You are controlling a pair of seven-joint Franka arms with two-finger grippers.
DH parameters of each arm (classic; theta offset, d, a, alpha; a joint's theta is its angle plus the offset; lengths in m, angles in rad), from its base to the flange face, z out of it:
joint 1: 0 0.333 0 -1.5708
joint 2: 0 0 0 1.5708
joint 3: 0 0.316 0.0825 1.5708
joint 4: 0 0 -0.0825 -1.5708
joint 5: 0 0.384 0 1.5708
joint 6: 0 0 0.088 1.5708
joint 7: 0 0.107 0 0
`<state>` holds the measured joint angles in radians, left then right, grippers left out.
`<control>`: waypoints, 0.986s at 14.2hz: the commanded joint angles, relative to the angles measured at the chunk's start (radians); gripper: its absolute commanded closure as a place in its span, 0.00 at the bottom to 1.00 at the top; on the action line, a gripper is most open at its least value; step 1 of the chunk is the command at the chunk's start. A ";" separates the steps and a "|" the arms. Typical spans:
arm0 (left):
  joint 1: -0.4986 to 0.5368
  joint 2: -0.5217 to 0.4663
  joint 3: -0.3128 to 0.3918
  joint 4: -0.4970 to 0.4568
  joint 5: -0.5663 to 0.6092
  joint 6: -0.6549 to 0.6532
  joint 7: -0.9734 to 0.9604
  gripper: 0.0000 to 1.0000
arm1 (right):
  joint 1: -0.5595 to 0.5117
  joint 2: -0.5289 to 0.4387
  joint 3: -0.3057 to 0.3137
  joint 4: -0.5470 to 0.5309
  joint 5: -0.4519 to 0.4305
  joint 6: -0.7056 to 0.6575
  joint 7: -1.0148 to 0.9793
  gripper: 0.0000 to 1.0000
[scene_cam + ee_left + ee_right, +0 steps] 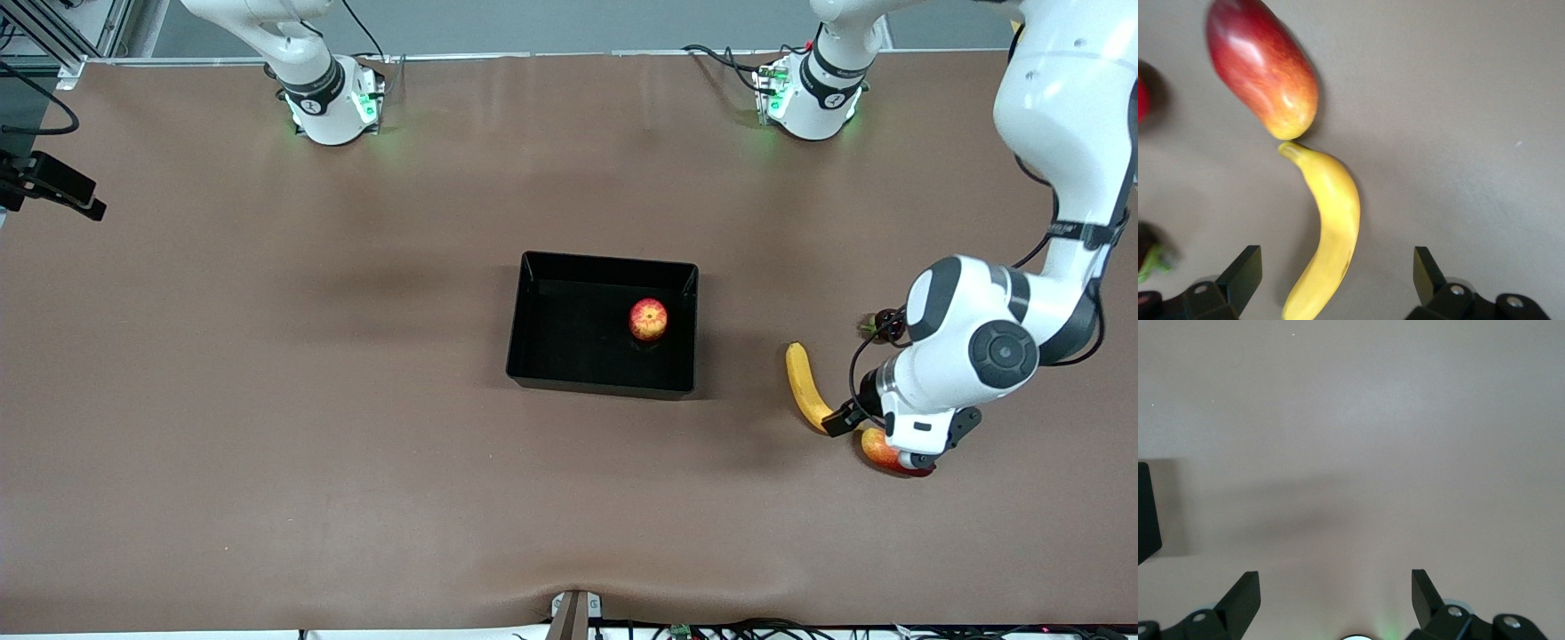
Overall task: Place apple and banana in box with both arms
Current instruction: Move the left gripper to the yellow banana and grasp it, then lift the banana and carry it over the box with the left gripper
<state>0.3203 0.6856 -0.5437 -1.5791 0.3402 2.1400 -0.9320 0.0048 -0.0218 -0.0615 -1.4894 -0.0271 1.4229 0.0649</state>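
Our left pincer hangs low over the banana with its jaws spread wide and nothing in them; the right pincer is equally wide and empty over bare desk, waiting. The apple already sits in the black box, toward its 3 o'clock wall. The banana lies on the desk at the box's 3 o'clock, its tip touching a mango. We judge the risk to be there: a closing finger could nudge the mango or roll the curved banana out of the grip.
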 commanded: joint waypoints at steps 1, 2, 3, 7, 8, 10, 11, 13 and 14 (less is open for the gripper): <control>0.005 0.063 -0.015 -0.016 0.025 0.050 -0.028 0.00 | -0.008 -0.027 0.009 -0.025 -0.007 0.011 -0.013 0.00; 0.006 0.075 -0.013 -0.036 0.032 0.063 -0.028 0.02 | -0.008 -0.027 0.009 -0.025 -0.005 0.011 -0.014 0.00; 0.009 0.077 -0.012 -0.059 0.037 0.063 -0.024 0.02 | -0.006 -0.029 0.011 -0.025 -0.005 0.013 -0.014 0.00; 0.025 0.083 -0.005 -0.111 0.042 0.063 -0.008 0.09 | 0.003 -0.029 0.012 -0.026 -0.004 0.025 -0.063 0.00; 0.023 0.094 -0.005 -0.111 0.042 0.063 -0.008 0.32 | 0.006 -0.029 0.012 -0.026 -0.004 0.030 -0.089 0.00; 0.023 0.088 -0.007 -0.108 0.040 0.054 -0.028 1.00 | 0.001 -0.029 0.011 -0.028 0.010 0.030 -0.106 0.00; 0.022 0.085 -0.007 -0.108 0.042 0.052 -0.021 1.00 | -0.002 -0.027 0.008 -0.028 0.042 0.028 -0.108 0.00; 0.017 0.065 -0.008 -0.101 0.042 0.041 -0.021 1.00 | -0.005 -0.027 0.008 -0.029 0.069 0.030 -0.108 0.00; 0.014 0.043 -0.015 -0.096 0.042 0.014 -0.022 1.00 | -0.003 -0.027 0.008 -0.031 0.069 0.028 -0.108 0.00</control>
<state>0.3328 0.7788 -0.5462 -1.6699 0.3599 2.1857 -0.9356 0.0077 -0.0220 -0.0528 -1.4896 0.0186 1.4403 -0.0259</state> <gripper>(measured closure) 0.617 0.000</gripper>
